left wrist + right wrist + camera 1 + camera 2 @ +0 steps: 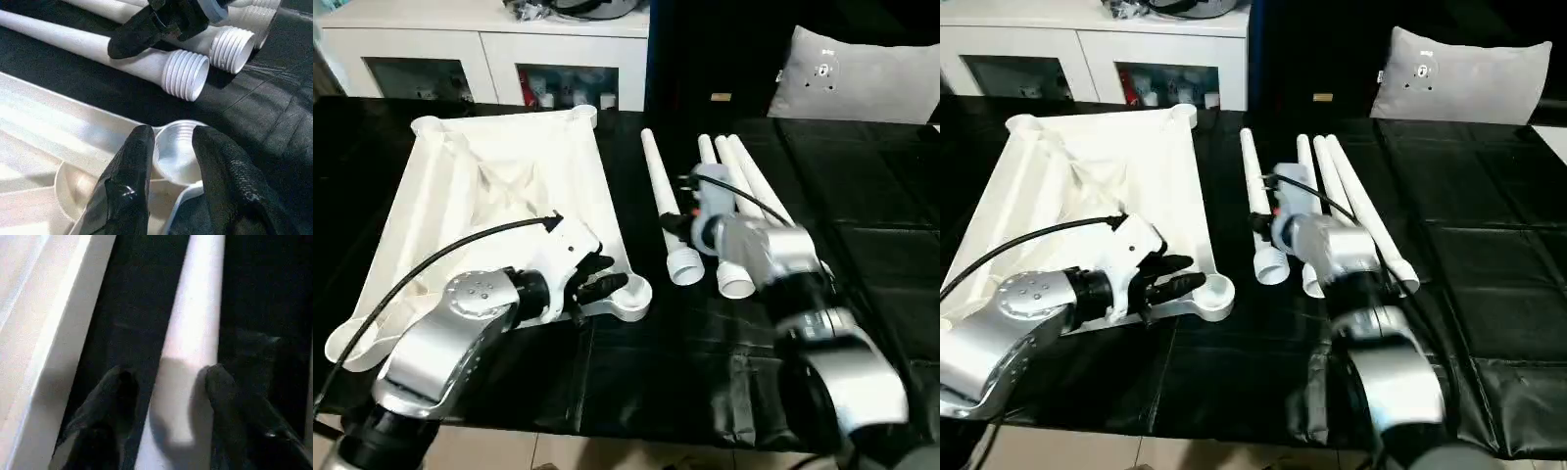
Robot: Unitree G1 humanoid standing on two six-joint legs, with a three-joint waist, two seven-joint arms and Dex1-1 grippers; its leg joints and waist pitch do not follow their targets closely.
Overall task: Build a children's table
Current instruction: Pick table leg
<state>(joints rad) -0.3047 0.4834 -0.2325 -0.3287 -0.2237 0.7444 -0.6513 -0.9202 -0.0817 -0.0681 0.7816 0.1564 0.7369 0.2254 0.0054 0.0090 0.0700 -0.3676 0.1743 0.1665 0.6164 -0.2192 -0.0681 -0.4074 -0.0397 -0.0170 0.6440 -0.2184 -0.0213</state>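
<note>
The white table top (499, 186) lies ribbed side up on the left of the black cover. My left gripper (604, 277) is partly open over its near right corner, its fingers (128, 171) on either side of the round threaded socket (177, 149). To the right, four white legs lie side by side with their threaded ends toward me. My right gripper (168, 377) hangs open just over the leftmost leg (659, 181), one finger on each side of the tube with a gap showing. The other three legs (744, 181) are partly hidden by my right wrist.
A white cabinet (489, 49) with glass doors stands behind the work surface. A grey-white pillow (862, 78) rests at the back right. A black cable (431, 259) loops over my left forearm. The black cover (871, 264) stretches out to the right, and its front edge is near me.
</note>
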